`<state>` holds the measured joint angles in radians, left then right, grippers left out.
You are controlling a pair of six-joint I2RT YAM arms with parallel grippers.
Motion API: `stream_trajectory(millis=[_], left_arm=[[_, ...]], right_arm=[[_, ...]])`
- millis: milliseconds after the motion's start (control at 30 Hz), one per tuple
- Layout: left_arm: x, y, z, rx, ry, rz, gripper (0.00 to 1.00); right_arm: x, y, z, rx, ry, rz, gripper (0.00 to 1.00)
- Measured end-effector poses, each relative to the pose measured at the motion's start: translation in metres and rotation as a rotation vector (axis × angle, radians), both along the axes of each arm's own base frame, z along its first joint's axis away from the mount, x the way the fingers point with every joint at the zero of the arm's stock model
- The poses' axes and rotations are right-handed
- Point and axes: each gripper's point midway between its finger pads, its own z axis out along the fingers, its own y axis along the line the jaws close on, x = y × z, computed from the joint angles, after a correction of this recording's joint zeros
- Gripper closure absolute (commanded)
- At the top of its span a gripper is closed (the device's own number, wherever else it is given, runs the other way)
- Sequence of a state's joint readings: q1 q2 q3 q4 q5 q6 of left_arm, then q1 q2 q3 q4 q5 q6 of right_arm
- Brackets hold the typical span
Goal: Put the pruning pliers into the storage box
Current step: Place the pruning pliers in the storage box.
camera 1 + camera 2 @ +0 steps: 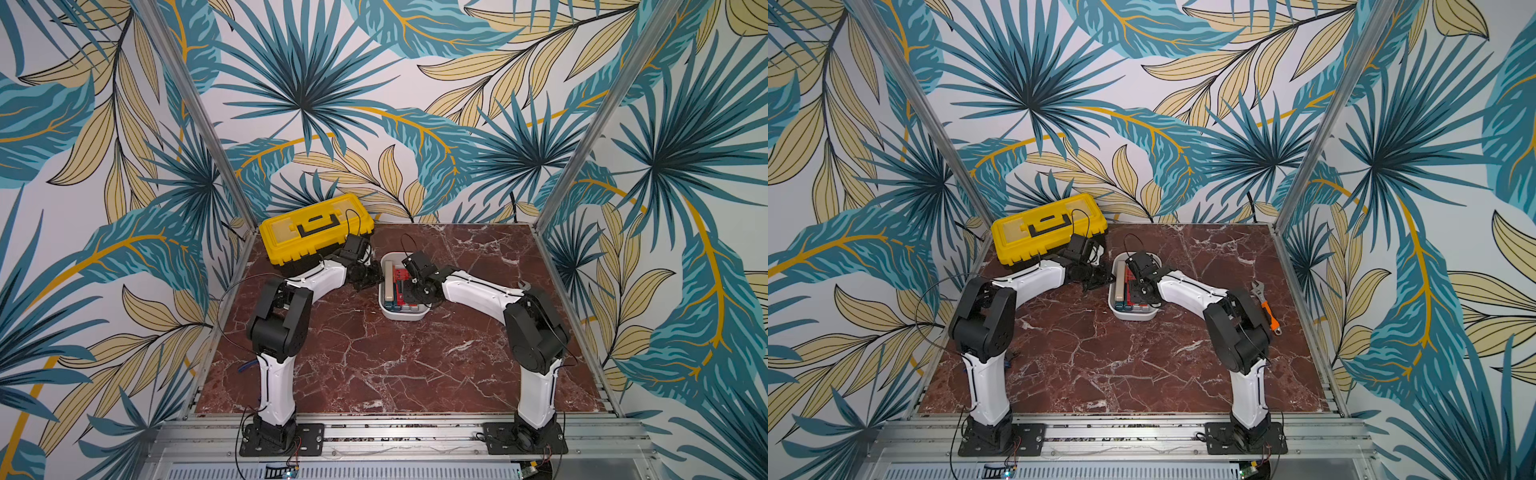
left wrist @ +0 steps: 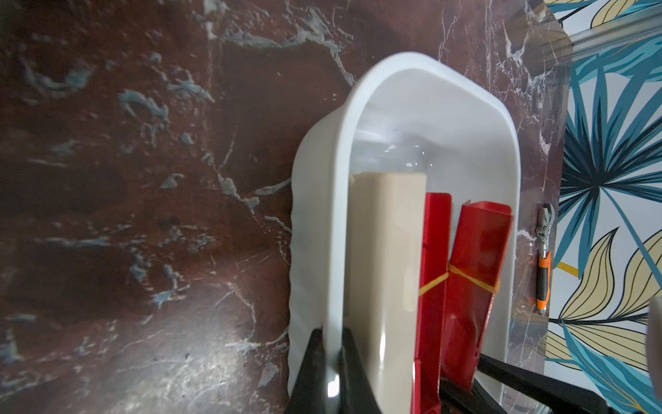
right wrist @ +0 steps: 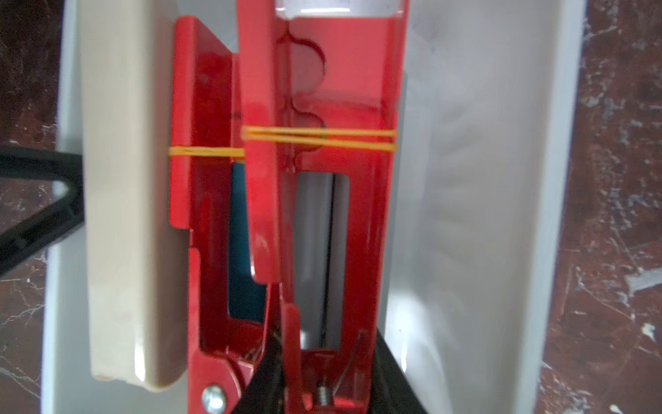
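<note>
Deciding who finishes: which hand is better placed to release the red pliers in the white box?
Likely right: the right hand grips the red pliers inside the storage box; the left hand pinches its rim.

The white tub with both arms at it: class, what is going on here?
The left gripper is shut on the rim of the storage box, apparently steadying it. The right gripper reaches into the box, shut on a red pruning plier beside another red one, above a teal piece and a grey piece. The yellow toolbox and the wrench sit apart on the table.
</note>
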<state>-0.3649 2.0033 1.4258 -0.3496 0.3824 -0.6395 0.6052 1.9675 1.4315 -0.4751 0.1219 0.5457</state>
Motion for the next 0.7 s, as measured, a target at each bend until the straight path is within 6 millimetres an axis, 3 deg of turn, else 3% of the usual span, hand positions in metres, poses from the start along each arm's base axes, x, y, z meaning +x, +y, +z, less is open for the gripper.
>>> stream_trajectory(millis=[200,700], left_arm=[[0.0,0.0,0.0,0.0,0.0,0.0,1.0],[0.0,0.0001,-0.0001,0.0,0.0,0.0,1.0]], right_arm=[[0.0,-0.0001,0.0,0.0,0.0,0.0,0.74],[0.0014,-0.0023,0.0003,-0.014,-0.009,0.0,0.6]])
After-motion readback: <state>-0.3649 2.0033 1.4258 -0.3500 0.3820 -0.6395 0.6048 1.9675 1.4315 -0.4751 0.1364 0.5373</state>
